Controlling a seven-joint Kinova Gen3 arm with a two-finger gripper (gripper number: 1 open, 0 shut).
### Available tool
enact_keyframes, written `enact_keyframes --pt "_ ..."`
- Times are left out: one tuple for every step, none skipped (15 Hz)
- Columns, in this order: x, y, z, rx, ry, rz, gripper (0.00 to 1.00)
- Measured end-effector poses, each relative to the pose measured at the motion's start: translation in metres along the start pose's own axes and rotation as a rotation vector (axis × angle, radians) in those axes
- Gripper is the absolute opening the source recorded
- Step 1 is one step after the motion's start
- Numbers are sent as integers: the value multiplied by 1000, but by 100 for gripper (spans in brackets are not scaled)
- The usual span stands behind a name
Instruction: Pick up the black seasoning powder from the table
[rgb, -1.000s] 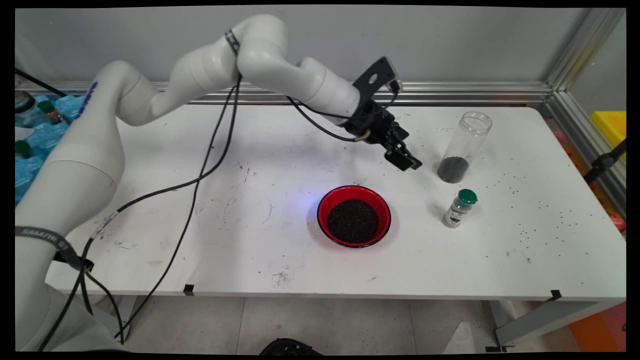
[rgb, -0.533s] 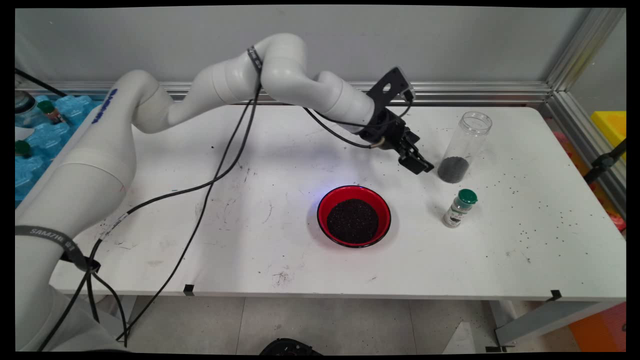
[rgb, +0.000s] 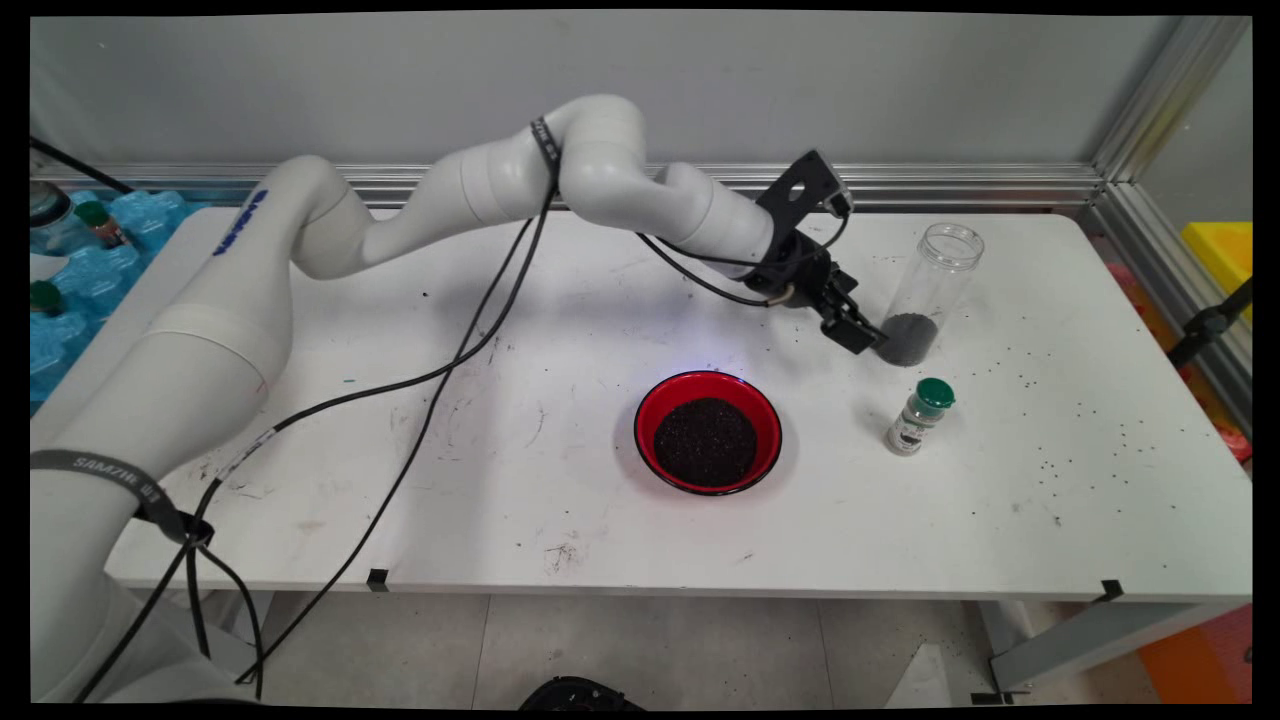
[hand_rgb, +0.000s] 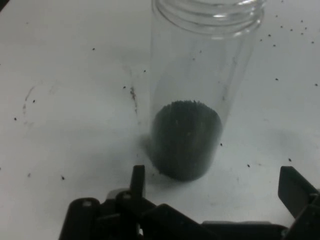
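Observation:
A tall clear plastic jar (rgb: 928, 294) stands upright and lidless at the table's back right, with dark granules (hand_rgb: 185, 137) filling its bottom. My gripper (rgb: 862, 335) is low over the table just left of the jar's base. In the hand view the jar (hand_rgb: 200, 75) stands straight ahead of my open gripper (hand_rgb: 215, 185), its base just beyond the fingertips, with one finger (hand_rgb: 137, 180) at its left and the other (hand_rgb: 295, 190) at its right. Nothing is held.
A red bowl (rgb: 708, 432) of dark granules sits at the table's middle. A small shaker bottle with a green cap (rgb: 920, 415) stands in front of the jar. Dark grains (rgb: 1100, 410) are scattered over the table's right side. Blue packaging with bottles (rgb: 60, 250) lies at far left.
The arm has stretched rightward and lowered, carrying the gripper from a spot well left of the jar to right beside its base. The jar, bowl and shaker have not moved.

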Motion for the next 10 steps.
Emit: enact_keyframes --pt "0 -1 5 1 4 -4 100" --pt "0 -1 9 3 6 -7 100" --pt "0 -2 14 4 10 -12 100" --pt "0 -2 18 5 13 -17 100" --pt "-1 -2 22 5 15 -20 100" --pt "-1 -3 26 6 18 -25 100" --pt "-1 -3 31 6 21 -29 100" --pt "-1 -4 34 6 23 -33 100" --pt "-1 -4 38 5 25 -38 100" --pt "-1 -4 42 4 27 -43 100"
